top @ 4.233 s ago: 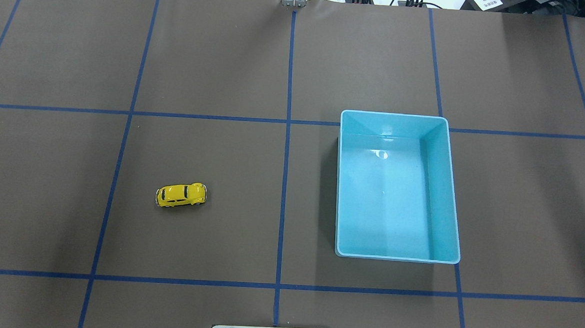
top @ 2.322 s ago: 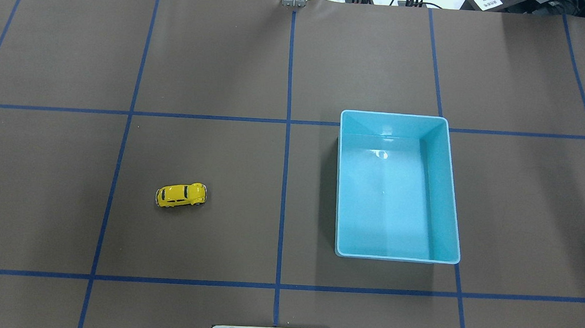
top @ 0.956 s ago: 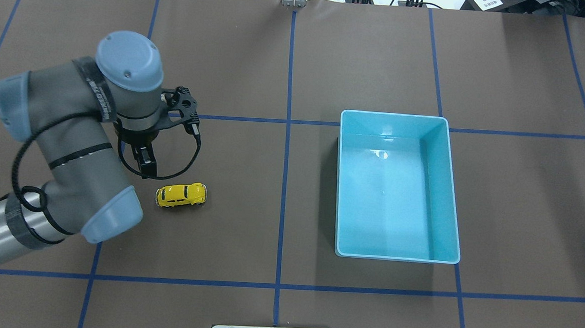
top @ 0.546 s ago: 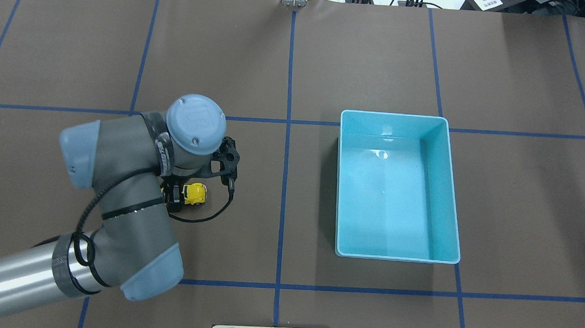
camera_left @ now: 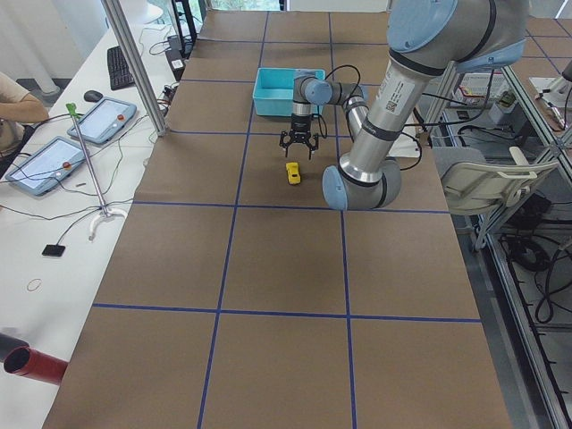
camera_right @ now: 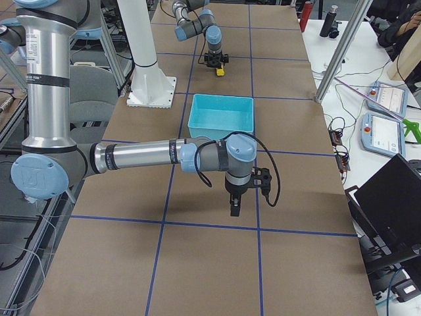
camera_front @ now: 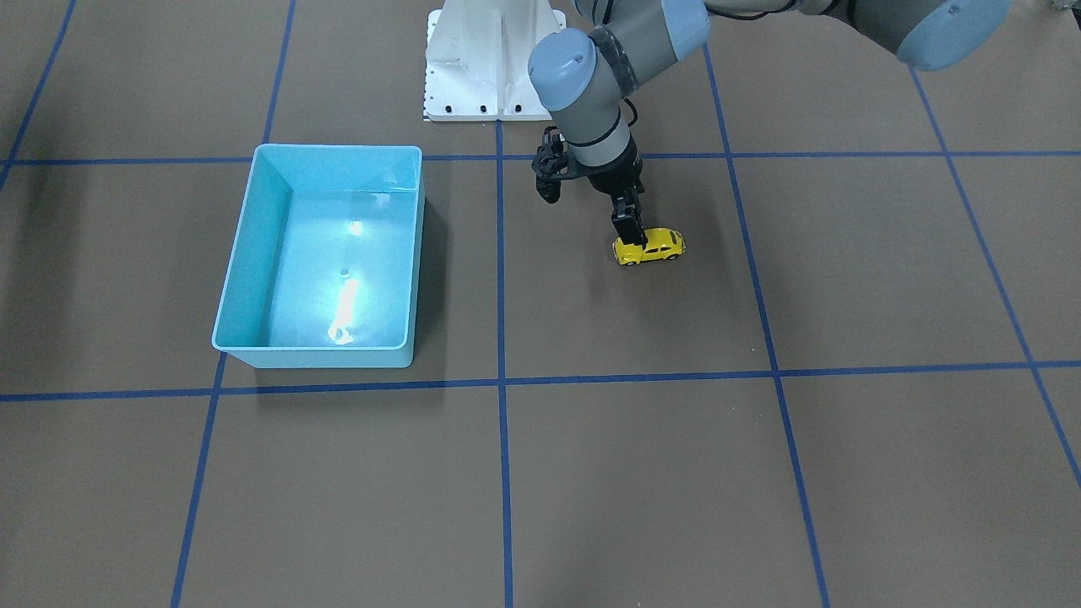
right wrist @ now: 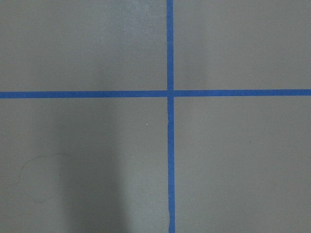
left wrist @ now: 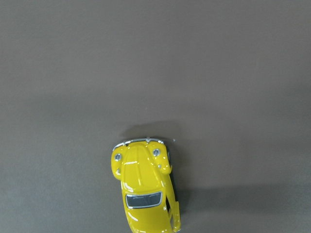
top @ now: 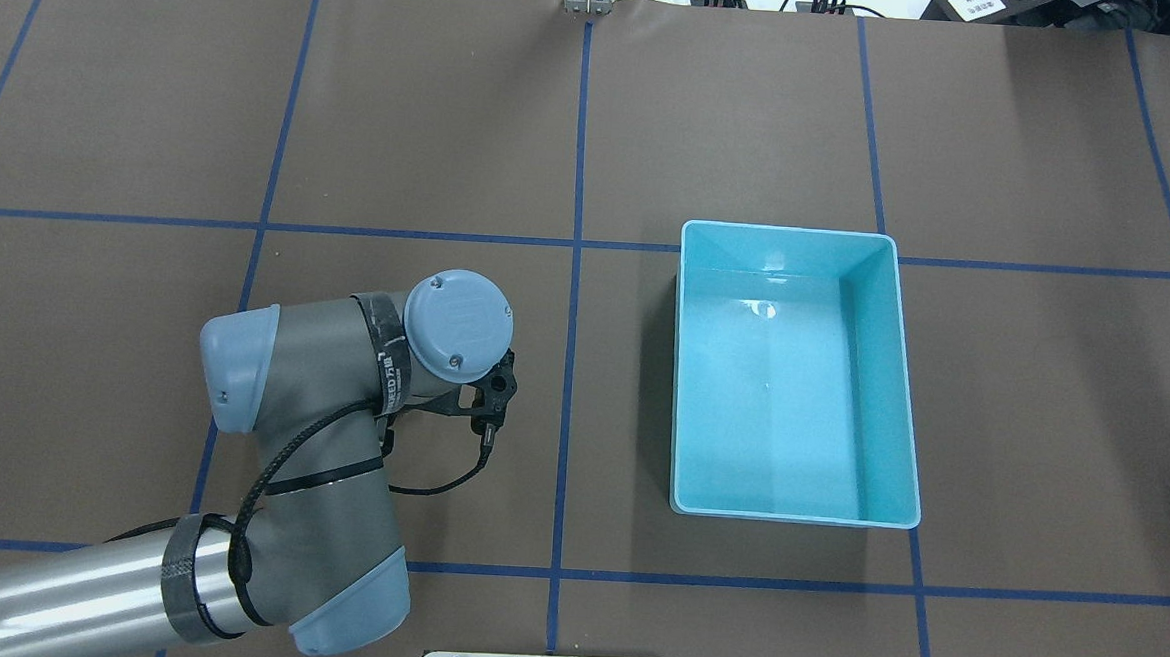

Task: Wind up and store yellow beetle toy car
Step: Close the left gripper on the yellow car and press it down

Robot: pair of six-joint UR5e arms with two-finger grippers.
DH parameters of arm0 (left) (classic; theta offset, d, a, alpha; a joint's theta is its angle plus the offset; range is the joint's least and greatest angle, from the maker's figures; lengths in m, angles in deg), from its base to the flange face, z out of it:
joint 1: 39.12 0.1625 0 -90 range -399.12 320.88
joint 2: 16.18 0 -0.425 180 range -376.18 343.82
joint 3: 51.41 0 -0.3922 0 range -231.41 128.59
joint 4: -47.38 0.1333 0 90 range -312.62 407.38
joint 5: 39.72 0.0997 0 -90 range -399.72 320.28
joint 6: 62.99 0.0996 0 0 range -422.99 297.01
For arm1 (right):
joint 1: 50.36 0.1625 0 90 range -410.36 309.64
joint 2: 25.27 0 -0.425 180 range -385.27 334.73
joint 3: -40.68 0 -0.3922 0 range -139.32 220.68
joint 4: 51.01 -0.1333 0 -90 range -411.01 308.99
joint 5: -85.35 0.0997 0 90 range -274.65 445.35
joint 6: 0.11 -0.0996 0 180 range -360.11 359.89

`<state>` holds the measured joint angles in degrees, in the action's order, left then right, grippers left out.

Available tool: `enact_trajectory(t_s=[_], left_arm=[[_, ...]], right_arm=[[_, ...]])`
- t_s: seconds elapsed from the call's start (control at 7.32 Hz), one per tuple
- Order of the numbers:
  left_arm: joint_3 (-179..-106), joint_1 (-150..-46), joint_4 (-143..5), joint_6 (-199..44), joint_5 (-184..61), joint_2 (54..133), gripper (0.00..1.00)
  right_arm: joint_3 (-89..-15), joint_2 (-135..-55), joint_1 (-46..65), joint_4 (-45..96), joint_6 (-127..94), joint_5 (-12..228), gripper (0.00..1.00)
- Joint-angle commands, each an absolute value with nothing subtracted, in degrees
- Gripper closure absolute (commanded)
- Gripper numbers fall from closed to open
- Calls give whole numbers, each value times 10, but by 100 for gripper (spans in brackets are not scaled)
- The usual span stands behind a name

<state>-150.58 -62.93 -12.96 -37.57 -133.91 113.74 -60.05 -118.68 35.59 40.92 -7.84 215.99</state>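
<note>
Car [camera_front: 649, 247] stands on its wheels on the table [camera_front: 844, 279], whose brown cover is ruled into squares with blue tape [camera_front: 500, 279]. It is in the square just to the robot's left of the centre line, and its length runs across the table with one end toward the bin [camera_front: 243, 253]. The left wrist view looks down on its bonnet, headlights and windscreen at the bottom of the frame, with bare cover beyond.

Over the car the left gripper [camera_front: 631, 231] points down at a slant. Seen from the front, one dark finger overlaps the car's end nearer the bin; I cannot tell whether it touches. From the table's left end the two fingers show spread apart, so this claw is open. In the overhead view the left arm [top: 339, 436] hides the car wholly.

The light-blue, rectangular bin sits clear of the centre line on the robot's right, well apart from the car.

Beyond the bin from the car, the right gripper [camera_right: 234, 205] hangs pointing down above the cover, near a tape line. It shows only from the table's right end, so I cannot tell whether it is open or closed. Its wrist view looks down on a crossing of two tape lines.
</note>
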Motion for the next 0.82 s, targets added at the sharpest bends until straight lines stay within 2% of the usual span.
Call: enact_trajectory(t_s=[0.0, 0.27, 0.41, 0.68], left_arm=[[-1476, -632, -149, -411, -1345, 1149, 6], [-1469, -645, -150, -423, -1355, 1148, 8], [-1464, -655, -158, -423, -1373, 1148, 13], [-1443, -664, -190, -444, -1397, 1148, 13]], right_arm=[[-600, -1187, 356, 409, -78, 2160, 0], [-600, -1186, 356, 409, -78, 2160, 0], [-600, -1187, 356, 409, -78, 2160, 0], [-600, -1186, 356, 409, -78, 2160, 0]])
